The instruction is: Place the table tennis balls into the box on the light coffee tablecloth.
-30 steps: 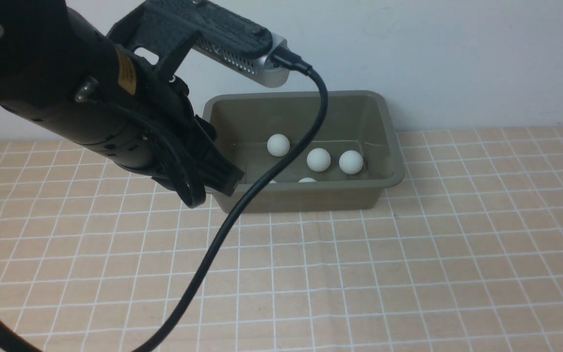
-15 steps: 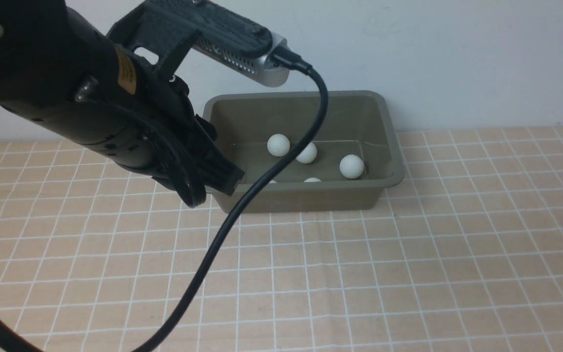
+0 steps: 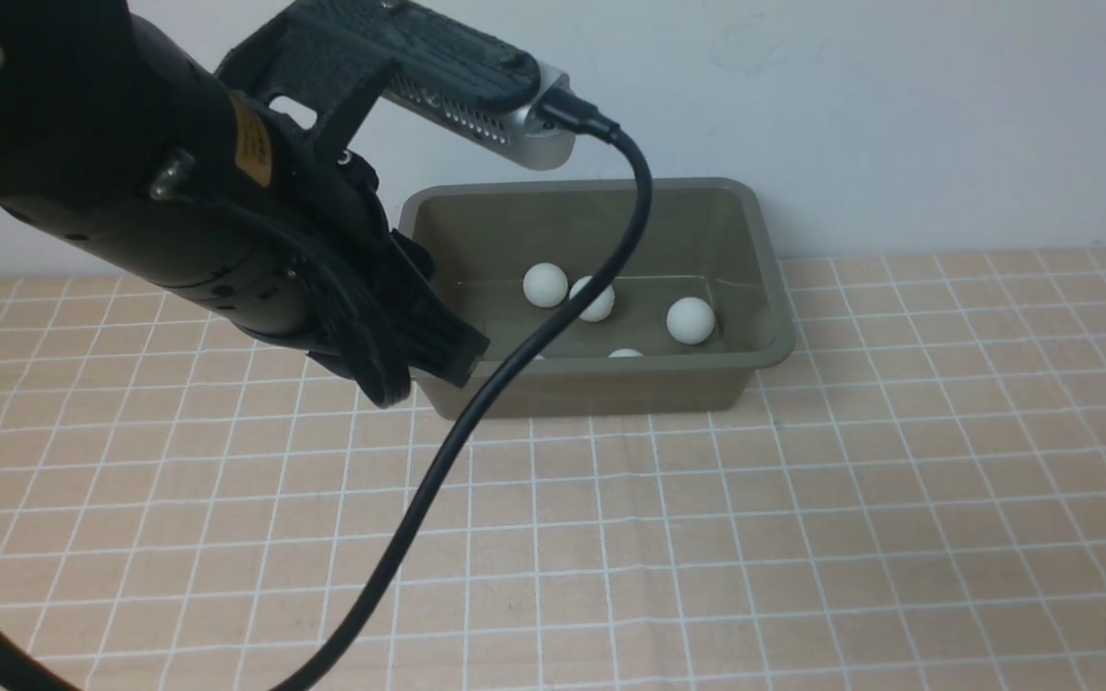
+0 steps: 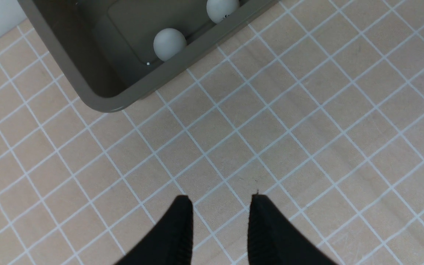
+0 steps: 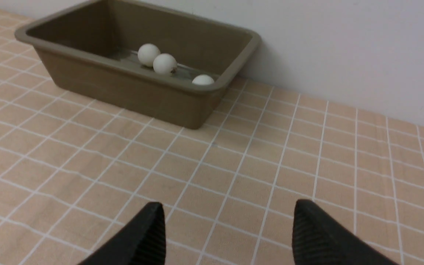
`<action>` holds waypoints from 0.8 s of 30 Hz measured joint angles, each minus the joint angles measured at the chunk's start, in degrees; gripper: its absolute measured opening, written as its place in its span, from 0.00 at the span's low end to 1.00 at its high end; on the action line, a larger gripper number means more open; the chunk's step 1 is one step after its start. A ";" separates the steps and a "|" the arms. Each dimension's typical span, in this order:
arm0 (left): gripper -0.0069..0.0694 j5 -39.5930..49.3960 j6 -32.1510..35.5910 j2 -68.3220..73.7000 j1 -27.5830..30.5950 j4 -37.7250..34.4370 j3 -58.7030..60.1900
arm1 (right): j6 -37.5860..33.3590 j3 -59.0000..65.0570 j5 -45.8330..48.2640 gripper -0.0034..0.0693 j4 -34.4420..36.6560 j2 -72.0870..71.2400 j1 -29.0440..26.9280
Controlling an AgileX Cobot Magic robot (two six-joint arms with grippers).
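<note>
Front view shows table tennis balls (image 3: pixel 689 320) lying in the box (image 3: pixel 764 288) at the far edge of the light coffee tablecloth (image 3: pixel 803 499). My left gripper (image 4: pixel 219 206) and right gripper (image 5: pixel 228 217) stand apart, empty. I should lift clear without nudging the box. The left wrist view shows the ball partly hidden under the near wall.

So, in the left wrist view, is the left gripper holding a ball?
No, the left gripper has only bare checked tablecloth between its fingertips; the visible balls lie in the box.
</note>
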 joint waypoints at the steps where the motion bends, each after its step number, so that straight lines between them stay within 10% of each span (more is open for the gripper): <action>1: 0.30 0.00 0.00 0.00 0.00 0.00 0.00 | 0.00 0.56 0.32 0.64 0.00 0.00 0.00; 24: 0.30 -3.20 -0.05 0.00 0.00 -0.41 0.00 | 0.00 0.71 1.22 0.64 0.15 0.00 0.00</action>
